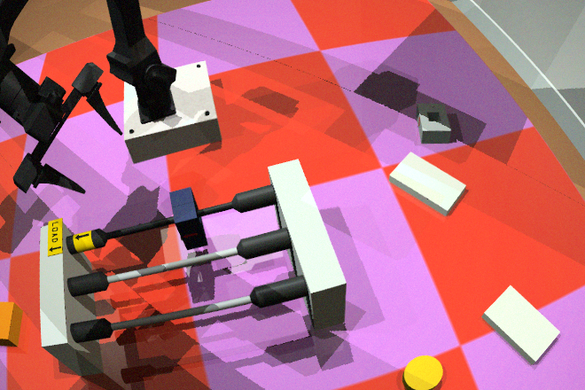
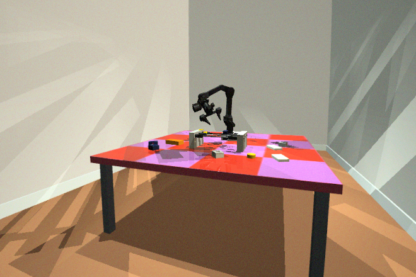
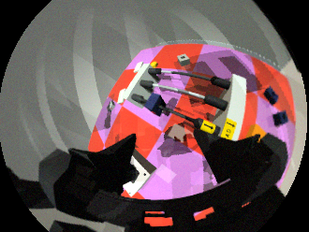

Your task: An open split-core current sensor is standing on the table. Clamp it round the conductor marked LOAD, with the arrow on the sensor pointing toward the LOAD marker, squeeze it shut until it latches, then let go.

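Plainly, boxy blue sensor [image 1: 188, 217] [image 2: 225, 131] [image 3: 154, 103].

On my feed the table [image 1: 245, 149] [image 2: 215, 172] [image 3: 140, 122] has a red and violet checkered top with a dark red edge. Directly on it I see a rack's two pale end blocks [image 1: 307, 224] [image 2: 242, 141] [image 3: 140, 79], the arm's white base [image 1: 191, 85] [image 3: 146, 172], two white slabs, an orange block [image 1: 8, 323] [image 2: 174, 141], a yellow disc [image 1: 423, 372] [image 2: 251, 155] [image 3: 154, 64], two grey square blocks and dark blue pieces [image 2: 153, 146] [image 3: 271, 94].

A black, angular arm [image 1: 125, 7] [image 2: 229, 107], seemingly without cables.The arm [image 1: 125, 7] [image 2: 229, 107] looks black, angular, perhaps matte.
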Robot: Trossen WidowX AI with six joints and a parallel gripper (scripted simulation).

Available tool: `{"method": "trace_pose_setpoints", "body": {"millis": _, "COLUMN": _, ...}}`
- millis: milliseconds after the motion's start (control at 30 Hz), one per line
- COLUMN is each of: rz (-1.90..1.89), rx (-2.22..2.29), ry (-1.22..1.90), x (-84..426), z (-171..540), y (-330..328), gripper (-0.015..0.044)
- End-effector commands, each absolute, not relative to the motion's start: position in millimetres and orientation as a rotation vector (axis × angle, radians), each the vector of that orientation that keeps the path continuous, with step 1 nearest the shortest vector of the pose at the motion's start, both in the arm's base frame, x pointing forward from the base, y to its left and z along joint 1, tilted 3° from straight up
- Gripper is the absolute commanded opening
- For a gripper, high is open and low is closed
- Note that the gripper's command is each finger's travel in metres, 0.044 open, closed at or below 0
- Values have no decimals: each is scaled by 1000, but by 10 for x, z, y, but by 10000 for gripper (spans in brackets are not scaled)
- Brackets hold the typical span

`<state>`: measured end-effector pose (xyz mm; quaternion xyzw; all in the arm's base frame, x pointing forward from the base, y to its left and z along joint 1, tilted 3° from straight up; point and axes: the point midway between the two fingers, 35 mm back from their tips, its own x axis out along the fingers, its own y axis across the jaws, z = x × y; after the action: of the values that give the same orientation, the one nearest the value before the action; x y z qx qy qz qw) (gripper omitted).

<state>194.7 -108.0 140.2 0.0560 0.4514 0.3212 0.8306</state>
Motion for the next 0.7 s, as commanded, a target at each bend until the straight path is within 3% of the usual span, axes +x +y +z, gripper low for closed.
{"method": "trace_pose_setpoints", "body": {"millis": 0, "rz": 763, "rx": -328, "ry": 537, "x": 1799, "z": 1462, "y": -1278, "gripper": 440}}
{"method": "trace_pose_setpoints", "body": {"millis": 667, "rz": 764, "rx": -250, "ry": 615, "x": 1821, "z": 1452, "y": -1252, "gripper": 440}}
